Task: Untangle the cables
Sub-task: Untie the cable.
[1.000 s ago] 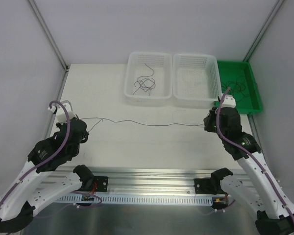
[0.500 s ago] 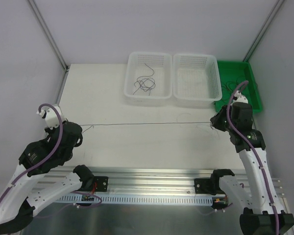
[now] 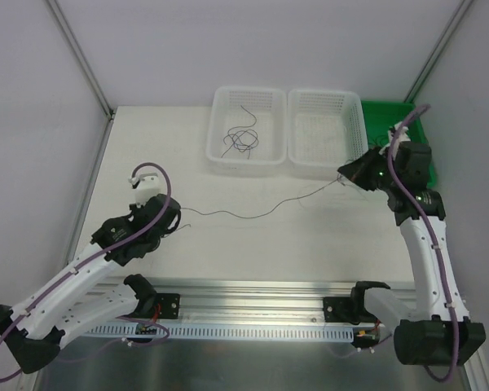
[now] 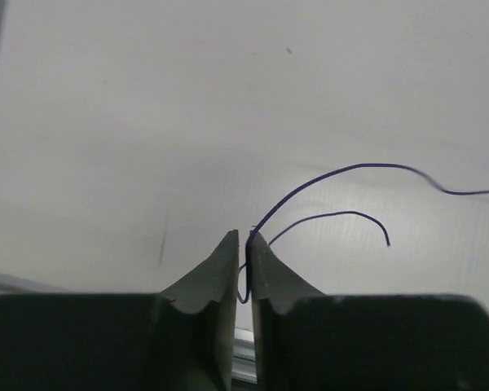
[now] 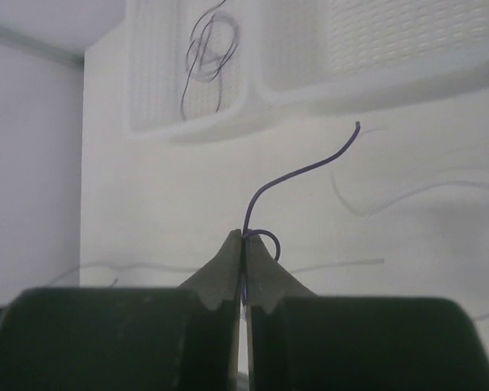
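Observation:
One thin dark cable runs slack across the table between my two grippers. My left gripper is shut on its left end; in the left wrist view the cable sits pinched between the near-closed jaws of the gripper, with a short free tail curling right. My right gripper is shut on the other end, just in front of the right basket; the cable loops out of the gripper. A small tangle of cables lies in the left basket.
Two white mesh baskets stand side by side at the back: the left basket and the right basket. A green tray sits right of them, partly hidden by the right arm. An aluminium rail runs along the near edge.
The left gripper swung right and inward, and the right gripper moved back toward the baskets. The cable between them went from stretched straight to sagging.

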Available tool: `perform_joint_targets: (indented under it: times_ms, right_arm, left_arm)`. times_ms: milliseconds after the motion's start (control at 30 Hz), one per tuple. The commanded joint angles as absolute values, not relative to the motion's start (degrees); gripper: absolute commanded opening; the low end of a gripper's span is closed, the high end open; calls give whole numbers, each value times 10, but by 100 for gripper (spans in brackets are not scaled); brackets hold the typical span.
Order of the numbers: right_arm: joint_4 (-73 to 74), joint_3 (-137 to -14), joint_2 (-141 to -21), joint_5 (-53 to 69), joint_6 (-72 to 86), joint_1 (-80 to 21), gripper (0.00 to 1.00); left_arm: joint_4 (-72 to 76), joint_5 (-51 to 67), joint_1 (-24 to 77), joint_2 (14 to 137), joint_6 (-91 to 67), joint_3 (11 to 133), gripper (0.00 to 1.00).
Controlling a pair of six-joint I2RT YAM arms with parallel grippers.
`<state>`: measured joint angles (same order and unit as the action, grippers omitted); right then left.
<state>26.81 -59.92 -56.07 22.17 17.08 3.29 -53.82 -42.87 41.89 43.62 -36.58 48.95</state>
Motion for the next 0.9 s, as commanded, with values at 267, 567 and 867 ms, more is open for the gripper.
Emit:
perform_joint_targets:
  times_ms: [267, 567, 867]
  right_arm:
    - [291, -592, -583, 194, 72, -249, 1]
    - [248, -592, -597, 156, 98, -367, 1]
    - [228, -587, -603, 106, 124, -423, 1]
  left_arm:
    - [-143, 26, 416, 406, -253, 394, 80]
    - [97, 127, 474, 446, -272, 346, 81]
    - [225, 76, 560, 580, -285, 359, 70]
